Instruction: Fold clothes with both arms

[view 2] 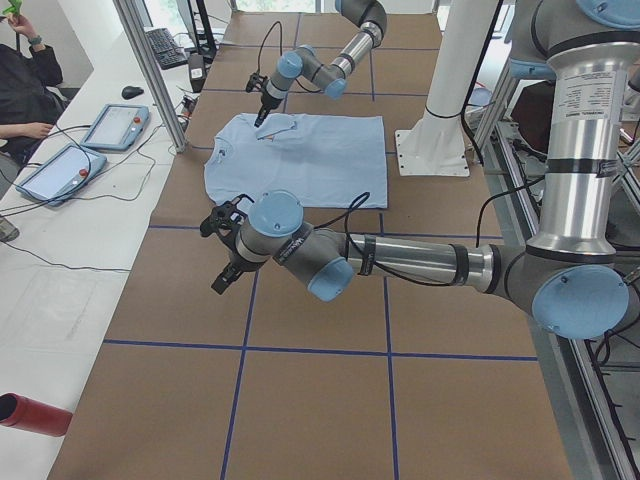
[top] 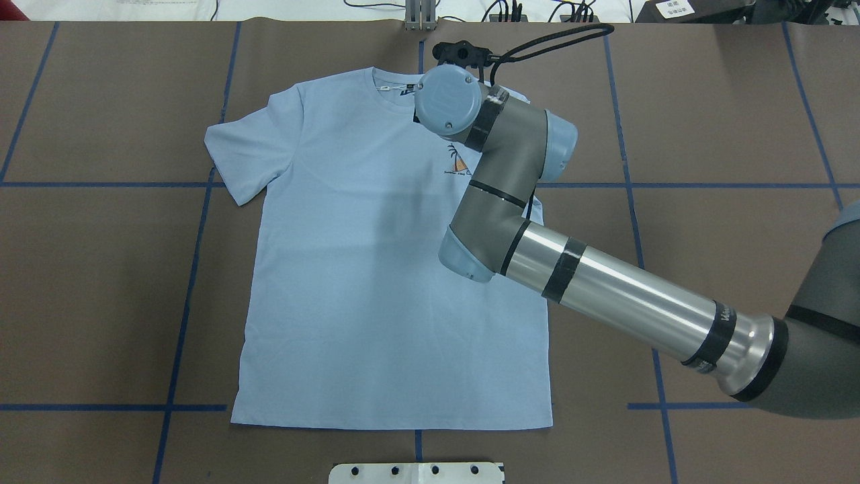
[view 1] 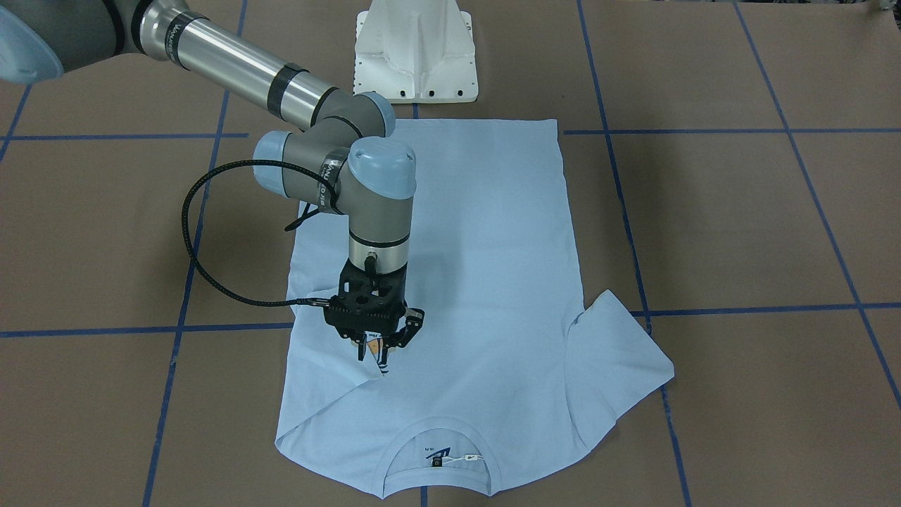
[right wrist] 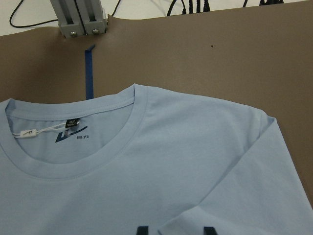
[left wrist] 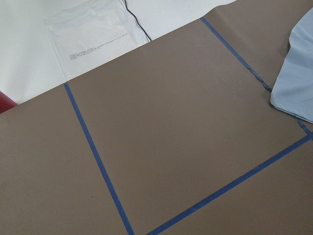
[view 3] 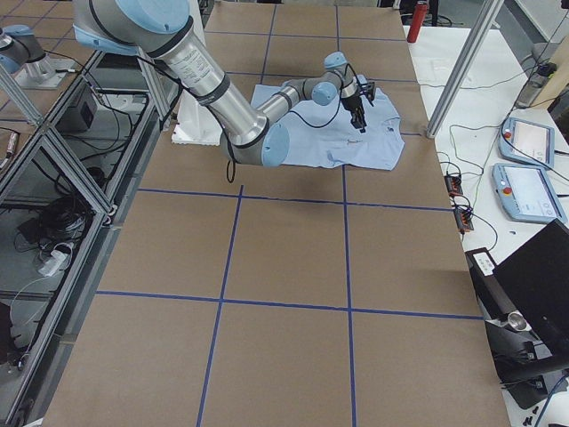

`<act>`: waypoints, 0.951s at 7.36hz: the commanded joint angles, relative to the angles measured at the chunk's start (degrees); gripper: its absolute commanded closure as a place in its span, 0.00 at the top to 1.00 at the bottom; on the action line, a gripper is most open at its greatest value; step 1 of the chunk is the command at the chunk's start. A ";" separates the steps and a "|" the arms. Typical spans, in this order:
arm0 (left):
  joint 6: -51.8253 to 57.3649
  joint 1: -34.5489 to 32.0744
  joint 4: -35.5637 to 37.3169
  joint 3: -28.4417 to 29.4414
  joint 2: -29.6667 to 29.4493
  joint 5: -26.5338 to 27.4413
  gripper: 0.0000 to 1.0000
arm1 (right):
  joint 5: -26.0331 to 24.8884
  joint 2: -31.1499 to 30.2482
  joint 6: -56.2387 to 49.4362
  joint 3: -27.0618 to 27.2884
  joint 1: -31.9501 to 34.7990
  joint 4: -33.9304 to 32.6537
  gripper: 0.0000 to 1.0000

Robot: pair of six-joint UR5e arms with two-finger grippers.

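Observation:
The light blue T-shirt [view 1: 486, 267] [top: 363, 269] lies flat with its front up and its collar away from the robot. Its palm-tree print [top: 458, 163] and dark neck label [right wrist: 68, 134] both show. One sleeve [view 1: 619, 352] is spread out. The other sleeve [view 1: 324, 401] is folded over the chest. My right gripper [view 1: 376, 355] [right wrist: 175, 230] stands over that fold beside the print, fingers apart and open. My left gripper [view 2: 220, 270] hovers over bare table off the shirt's side; I cannot tell whether it is open or shut. Its wrist view shows mostly bare table and a shirt edge [left wrist: 298, 73].
The white pedestal base [view 1: 415, 49] stands just past the shirt's hem. Blue tape lines [view 1: 183, 282] cross the brown table. An aluminium post [right wrist: 80, 17] rises behind the collar. A person and tablets [view 2: 110, 125] are at the side bench, and a red bottle [view 2: 30, 415] lies there too.

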 commanded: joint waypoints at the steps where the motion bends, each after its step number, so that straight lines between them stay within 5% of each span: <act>1: -0.98 0.24 -2.56 1.04 -2.14 0.38 1.00 | 9.95 0.26 -9.99 0.79 6.79 -2.36 1.00; 4: -10.33 10.40 -3.26 3.06 -8.89 2.73 1.00 | 28.04 -10.85 -31.94 13.05 19.97 -5.54 1.00; 5: -18.66 11.92 -3.79 3.34 -9.96 7.45 1.00 | 32.88 -15.77 -37.41 16.76 24.28 -5.54 1.00; 7: -23.55 17.18 -3.97 8.31 -15.31 8.11 1.00 | 39.93 -23.61 -50.59 19.86 32.98 -5.54 1.00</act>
